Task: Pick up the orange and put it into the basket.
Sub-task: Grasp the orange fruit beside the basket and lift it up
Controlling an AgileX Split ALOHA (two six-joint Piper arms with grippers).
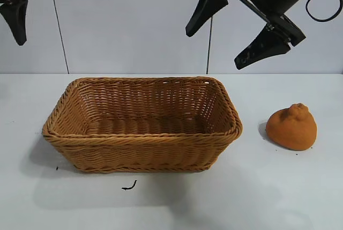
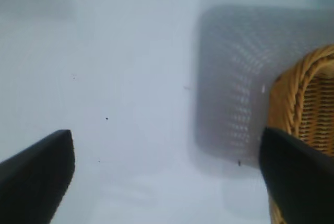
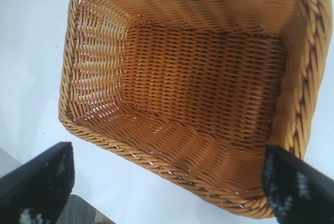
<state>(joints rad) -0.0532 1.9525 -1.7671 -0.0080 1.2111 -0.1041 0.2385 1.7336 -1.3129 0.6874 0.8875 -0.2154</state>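
The orange (image 1: 292, 127), dull orange and lumpy with a knobby top, lies on the white table to the right of the basket. The tan wicker basket (image 1: 142, 140) stands in the middle of the table and is empty; it also shows in the right wrist view (image 3: 104, 140) and at the edge of the left wrist view (image 2: 305, 93). My right gripper (image 1: 214, 47) hangs open and empty high above the basket's right end. My left gripper (image 1: 16, 13) is open and empty, high at the far left.
A small dark scrap (image 1: 129, 186) lies on the table in front of the basket. The white table (image 1: 268, 198) extends round the basket. A grey wall stands behind.
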